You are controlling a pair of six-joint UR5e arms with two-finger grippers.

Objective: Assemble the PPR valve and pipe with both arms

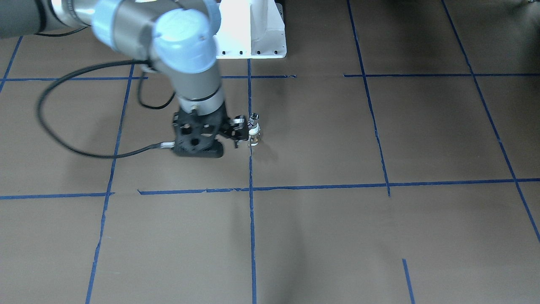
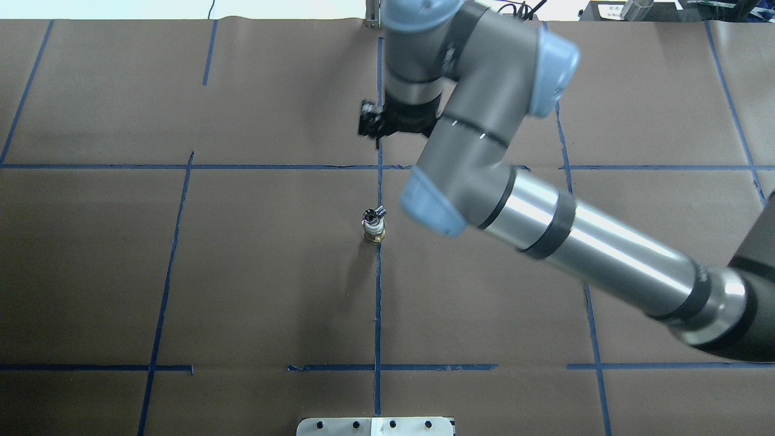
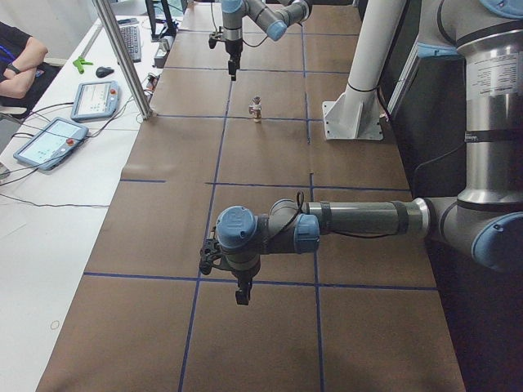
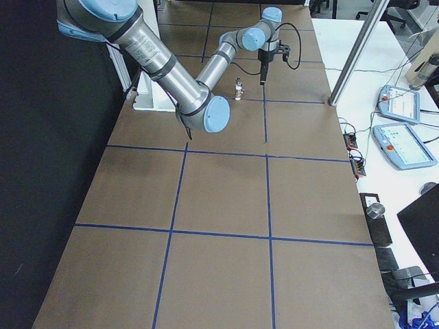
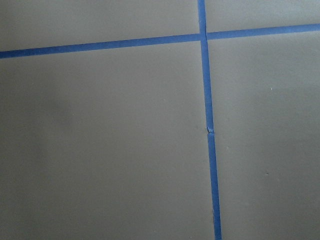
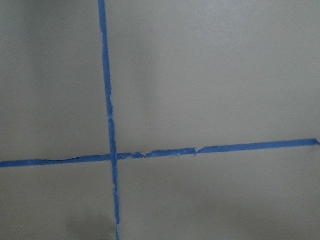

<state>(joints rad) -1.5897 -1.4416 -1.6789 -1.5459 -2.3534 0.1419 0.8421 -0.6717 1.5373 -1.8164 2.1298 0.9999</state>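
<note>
The chrome PPR valve (image 2: 373, 214) sits on top of the pipe (image 2: 373, 232). The two stand upright as one piece on the centre tape line, with nothing holding them. In the front view the valve (image 1: 254, 119) is above the pipe's white ring (image 1: 254, 133). My right gripper (image 2: 378, 142) hangs raised beyond the piece, on the side far from my base, apart from it and empty. It also shows in the front view (image 1: 244, 134). I cannot tell whether it is open or shut. My left gripper (image 3: 243, 292) hangs over bare table far away, and I cannot tell its state.
Brown paper (image 2: 254, 266) with a blue tape grid covers the table. The white robot base plate (image 1: 253, 38) stands at the near edge. Tablets (image 3: 53, 140) and a metal post (image 3: 122, 57) are along the operators' side. An operator's arm (image 3: 20, 57) shows there.
</note>
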